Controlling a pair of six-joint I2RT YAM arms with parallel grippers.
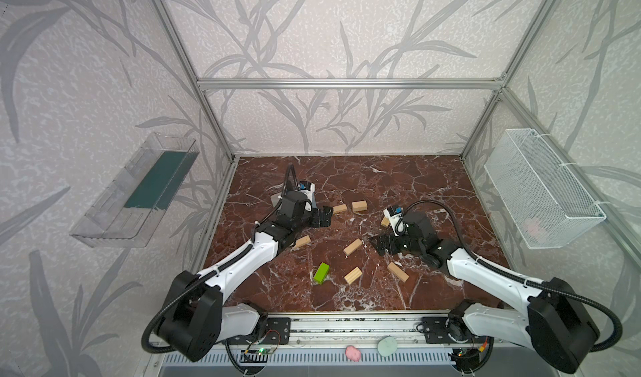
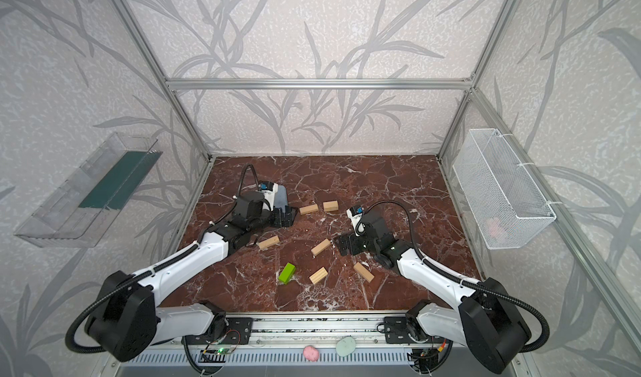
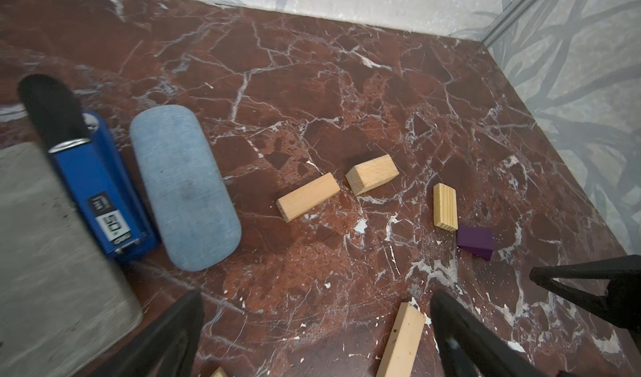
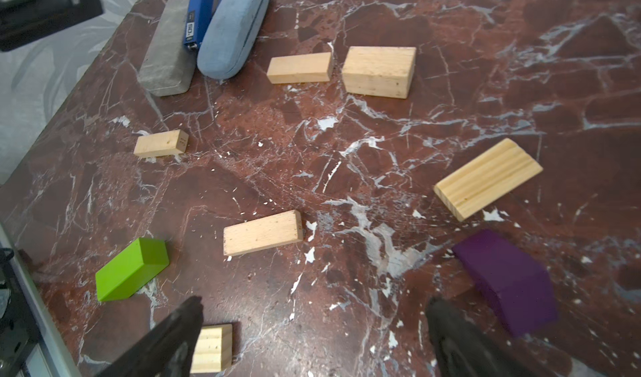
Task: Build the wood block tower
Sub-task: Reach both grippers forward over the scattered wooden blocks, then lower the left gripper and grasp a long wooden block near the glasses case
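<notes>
Several tan wood blocks lie flat and apart on the marble table (image 1: pixel 416 184), among them a pair (image 1: pixel 339 208) (image 1: pixel 359 206) at mid-back and one (image 1: pixel 352 247) in the middle. A lime-green block (image 1: pixel 321 273) (image 4: pixel 131 269) lies toward the front. The purple block (image 4: pixel 506 278) (image 3: pixel 475 241) shows only in the wrist views, beside a tan one (image 4: pixel 485 179). No tower stands in any view. My left gripper (image 1: pixel 326 215) (image 3: pixel 317 337) is open and empty just left of the pair. My right gripper (image 1: pixel 376 245) (image 4: pixel 315 337) is open and empty over bare marble, right of the middle block.
A grey case (image 3: pixel 52 254), a blue stapler-like tool and a light-blue fabric case (image 3: pixel 184 188) lie together at the back left by my left wrist. A clear bin (image 1: pixel 135 191) hangs on the left wall, a white mesh basket (image 1: pixel 541 188) on the right.
</notes>
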